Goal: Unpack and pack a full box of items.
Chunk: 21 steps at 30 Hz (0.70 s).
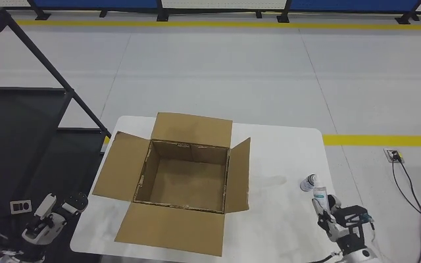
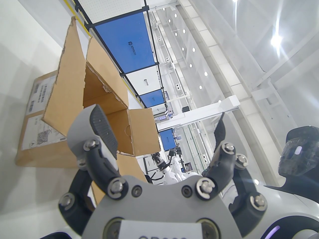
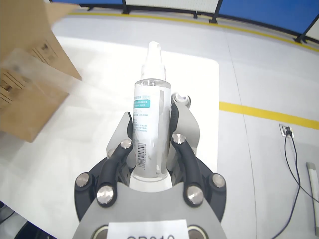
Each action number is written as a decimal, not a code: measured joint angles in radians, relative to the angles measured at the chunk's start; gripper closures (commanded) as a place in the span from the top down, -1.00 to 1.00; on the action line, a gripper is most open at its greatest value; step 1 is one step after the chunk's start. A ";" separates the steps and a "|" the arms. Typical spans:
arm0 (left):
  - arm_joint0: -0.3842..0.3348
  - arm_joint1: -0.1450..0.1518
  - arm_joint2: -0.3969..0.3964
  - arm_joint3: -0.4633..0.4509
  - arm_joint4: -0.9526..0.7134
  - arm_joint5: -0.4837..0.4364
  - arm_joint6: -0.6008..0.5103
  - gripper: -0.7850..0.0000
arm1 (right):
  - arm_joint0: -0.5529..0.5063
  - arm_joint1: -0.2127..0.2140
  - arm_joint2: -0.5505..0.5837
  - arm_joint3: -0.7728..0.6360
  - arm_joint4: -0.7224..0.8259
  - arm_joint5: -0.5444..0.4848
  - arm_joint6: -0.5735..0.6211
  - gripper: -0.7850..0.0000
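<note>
1. Gripper on the left (image 2: 159,115) hangs just off the left side of the surface (image 1: 283,217), near the box. Its two fingers are spread wide apart and hold nothing. I think it should keep out of the way for now.
2. The big brown box (image 1: 172,230) sits in the middle of the surface with all four flaps folded out. Inside I see only its bare brown floor, so it looks empty. I think the job now is to put things into it.
3. A small bottle (image 1: 308,182) stands on the surface to the right of the box, apart from it. It is just beside the bottle in the right gripper, so a careless swing could knock it over.
4. The right gripper (image 3: 151,113) is at the front right corner of the surface. Its fingers are squeezed tight on the lower part of a clear spray bottle (image 3: 152,90). The white spray top points away from the gripper. I cannot tell if the spray bottle touches the surface.
5. To do this step well, keep the squeeze firm, because the spray bottle is smooth and round and could slip. Lift it high enough to pass over the right flap, which sticks up. Then set it down softly near a corner, so there is room for more.
</note>
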 measured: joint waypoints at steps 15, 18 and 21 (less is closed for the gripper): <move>0.000 0.000 0.000 0.000 0.000 0.000 0.000 1.00 | 0.204 -0.018 -0.395 -0.319 -0.286 0.086 0.267 -1.00; 0.000 0.000 0.000 0.000 0.000 0.000 0.000 1.00 | 0.263 -0.025 -0.478 -0.319 -0.312 0.139 0.320 -1.00; 0.000 0.000 0.000 0.000 0.000 0.000 0.000 1.00 | 0.258 -0.025 -0.463 -0.319 -0.310 0.130 0.317 -1.00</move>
